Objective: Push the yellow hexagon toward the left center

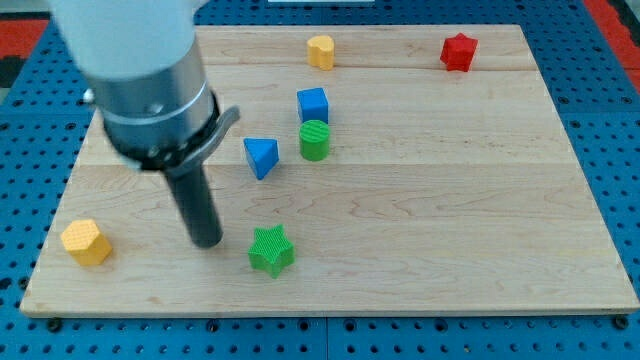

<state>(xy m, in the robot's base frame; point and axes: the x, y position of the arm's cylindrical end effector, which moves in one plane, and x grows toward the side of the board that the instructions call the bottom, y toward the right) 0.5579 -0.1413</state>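
Observation:
The yellow hexagon (85,242) lies near the board's bottom left corner. My tip (207,242) rests on the board to the hexagon's right, with a clear gap between them. A green star (271,250) lies just to the right of my tip. A second yellow block (320,50), of rounded shape, sits near the view's top centre.
A blue triangle (261,157), a green cylinder (314,140) and a blue cube (313,104) cluster at the board's middle. A red star-like block (458,52) sits at the top right. The wooden board (450,230) lies on a blue perforated surface.

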